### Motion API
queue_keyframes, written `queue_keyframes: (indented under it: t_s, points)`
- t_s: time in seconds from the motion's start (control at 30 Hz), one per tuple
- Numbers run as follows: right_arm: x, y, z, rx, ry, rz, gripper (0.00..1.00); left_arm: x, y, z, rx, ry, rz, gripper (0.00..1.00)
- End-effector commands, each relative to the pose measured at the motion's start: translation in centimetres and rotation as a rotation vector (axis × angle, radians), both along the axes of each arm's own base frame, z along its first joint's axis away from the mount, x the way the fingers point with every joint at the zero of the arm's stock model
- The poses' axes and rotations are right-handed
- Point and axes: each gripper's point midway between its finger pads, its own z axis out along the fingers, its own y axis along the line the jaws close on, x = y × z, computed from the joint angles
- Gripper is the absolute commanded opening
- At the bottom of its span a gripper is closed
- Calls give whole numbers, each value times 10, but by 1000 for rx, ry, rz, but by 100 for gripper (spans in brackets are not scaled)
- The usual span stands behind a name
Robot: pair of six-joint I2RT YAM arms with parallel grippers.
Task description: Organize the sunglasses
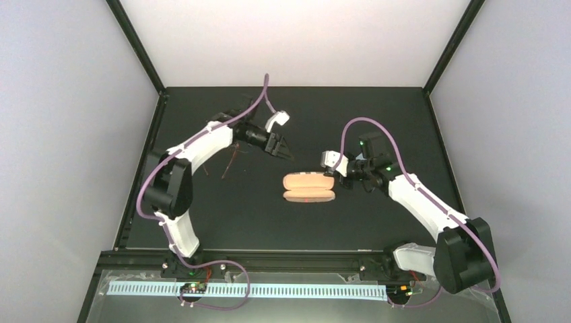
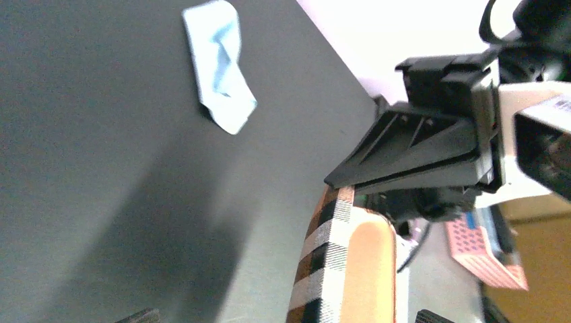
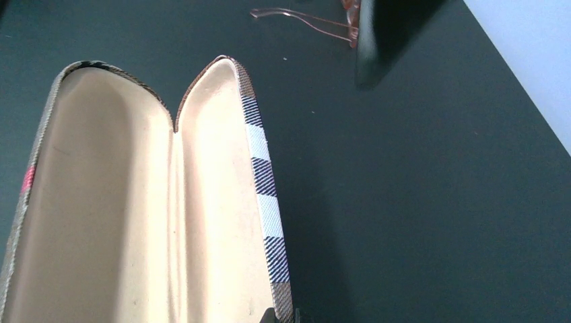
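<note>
Pinching the near end of the case (image 3: 135, 202) in the right gripper (image 1: 339, 173), with the jaws closed to a sliver on the plaid side wall and a dark fingertip showing on either side of the rim. Open straight ahead of those jaws, both cream-lined halves up, hinge running down the middle, held up above the black table (image 1: 269, 229). Farther ahead, past the case's far end and a little to the right, the sunglasses (image 3: 316, 21), resting on the table with one slim temple arm stretched out to the left, touching neither the case nor either gripper.

Gaping as wide as can be at the left gripper (image 1: 283, 149), with nothing between the jaws and nothing touched. Just ahead of those jaws, the plaid end of the case with the right gripper's black fingers on it, near but apart. Well ahead and to the left, a crumpled light-blue cloth (image 2: 219, 64) on the table. Behind those jaws, beside the left forearm, the sunglasses again.
</note>
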Motion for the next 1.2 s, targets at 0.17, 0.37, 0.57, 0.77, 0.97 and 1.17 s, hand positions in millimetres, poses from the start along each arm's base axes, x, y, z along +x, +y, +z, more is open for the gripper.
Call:
queue_keyframes:
  t_s: [0.17, 0.37, 0.57, 0.77, 0.97, 1.17]
  points:
    - [58, 15, -7, 33, -142, -211, 4, 52, 63, 55, 159, -429, 238, 99]
    - [55, 27, -29, -29, -261, -195, 8, 63, 88, 65, 202, -508, 319, 99]
    - [50, 26, -36, -51, -294, -175, 13, 58, 93, 58, 218, -525, 336, 99]
    - [36, 22, -48, -82, -302, -125, 26, 55, 100, 55, 249, -559, 360, 99]
    - [33, 21, -41, -79, -289, -129, 38, 57, 113, 50, 318, -600, 389, 99]
    - [35, 21, -17, -76, -222, -158, 54, 66, 137, 36, 434, -599, 438, 99]
